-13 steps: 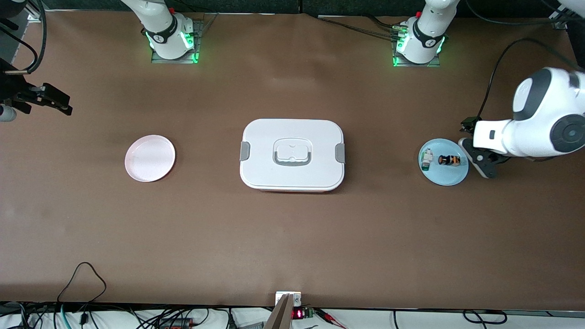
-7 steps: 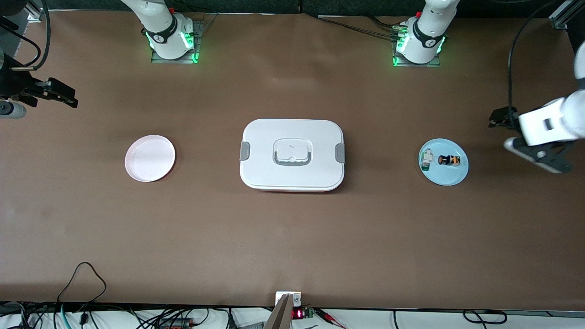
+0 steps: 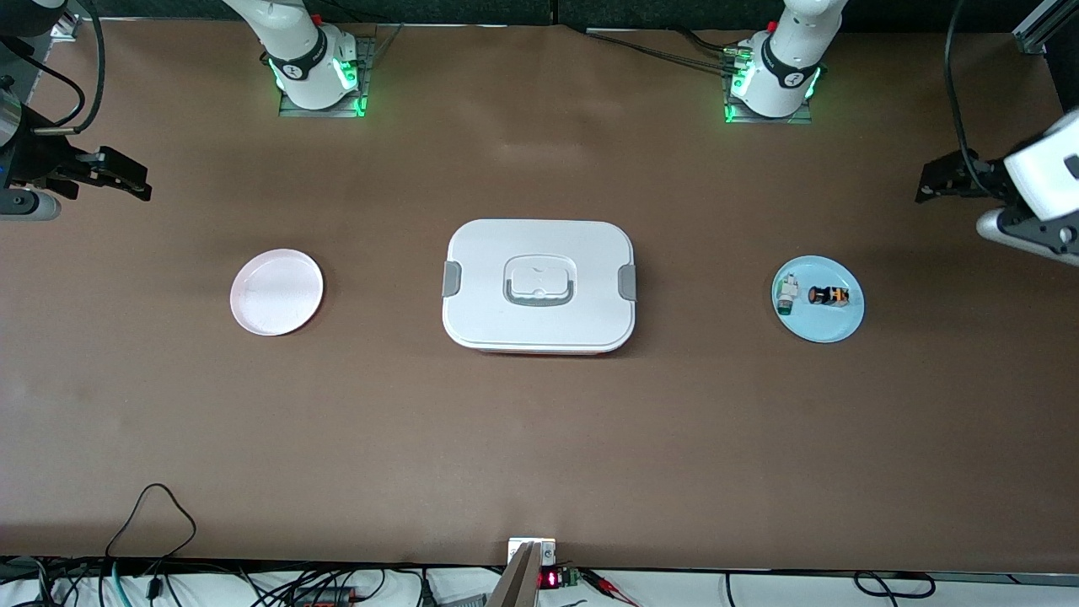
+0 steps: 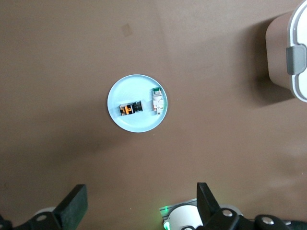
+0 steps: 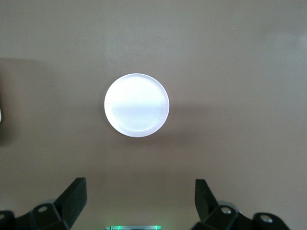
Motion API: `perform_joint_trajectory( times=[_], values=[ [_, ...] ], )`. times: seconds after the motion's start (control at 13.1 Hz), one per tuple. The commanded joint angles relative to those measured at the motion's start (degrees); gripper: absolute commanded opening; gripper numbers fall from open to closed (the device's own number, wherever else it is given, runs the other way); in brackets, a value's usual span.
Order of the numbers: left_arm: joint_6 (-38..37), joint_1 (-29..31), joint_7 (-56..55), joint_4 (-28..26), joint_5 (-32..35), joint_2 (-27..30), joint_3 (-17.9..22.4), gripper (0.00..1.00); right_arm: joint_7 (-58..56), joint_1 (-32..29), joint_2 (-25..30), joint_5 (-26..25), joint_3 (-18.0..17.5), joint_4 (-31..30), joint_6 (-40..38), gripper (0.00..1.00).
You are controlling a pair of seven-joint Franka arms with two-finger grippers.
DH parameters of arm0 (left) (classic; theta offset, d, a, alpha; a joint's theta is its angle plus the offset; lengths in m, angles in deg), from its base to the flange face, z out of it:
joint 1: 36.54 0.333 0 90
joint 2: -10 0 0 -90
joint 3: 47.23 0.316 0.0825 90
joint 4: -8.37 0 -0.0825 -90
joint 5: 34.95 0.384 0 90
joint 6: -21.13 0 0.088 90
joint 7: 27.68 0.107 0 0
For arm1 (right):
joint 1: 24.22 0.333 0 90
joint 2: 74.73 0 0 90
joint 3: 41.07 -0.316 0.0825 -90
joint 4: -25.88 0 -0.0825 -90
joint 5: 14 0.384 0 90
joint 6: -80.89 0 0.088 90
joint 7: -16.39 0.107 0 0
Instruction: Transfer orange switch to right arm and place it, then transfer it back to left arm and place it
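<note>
The orange switch (image 3: 829,295) (image 4: 129,109) lies on a light blue plate (image 3: 822,327) (image 4: 139,125) toward the left arm's end of the table, beside a small white component with a green end (image 3: 787,295) (image 4: 157,99). My left gripper (image 3: 1028,232) (image 4: 139,206) hangs open and empty, high over the table's end just off that plate. The white lidded box (image 3: 539,244) (image 4: 300,57) sits mid-table. My right gripper (image 3: 25,202) (image 5: 139,203) is open and empty, high over the right arm's end. Below it is a pink plate (image 3: 276,292) (image 5: 136,105).
The two arm bases (image 3: 316,72) (image 3: 775,76) stand at the table edge farthest from the front camera, lit green. Cables (image 3: 152,514) and a small device (image 3: 531,561) lie along the edge nearest that camera. Bare brown tabletop surrounds the box and both plates.
My left gripper has risen and pulled away from the blue plate toward the table's end. My right gripper has drifted slightly inward. The switch, plates and box have not moved.
</note>
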Motion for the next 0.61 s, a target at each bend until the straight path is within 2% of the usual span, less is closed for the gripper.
perform_joint_trajectory(
  times=[0.0,0.08,0.23,0.53],
  values=[
    [-0.52,-17.06,-1.95,-0.54,-6.24,4.64,20.45,1.00,-0.33,-1.06,1.99,0.90,-0.86,-2.02,0.67,1.00],
    [-0.35,-22.43,-1.95,-2.55,-10.28,6.06,28.63,1.00,-0.41,-1.06,1.90,0.98,-0.86,-1.50,0.14,1.00],
    [-0.26,-30.01,-1.34,-4.32,-12.77,7.47,38.60,1.00,-0.42,-1.15,1.55,0.98,-0.86,-0.36,-0.04,1.00],
    [6.23,-32.23,0.67,-8.71,-12.17,10.99,39.43,1.00,-0.24,-1.15,1.81,0.98,-0.77,-0.17,-2.06,1.00]
  ],
)
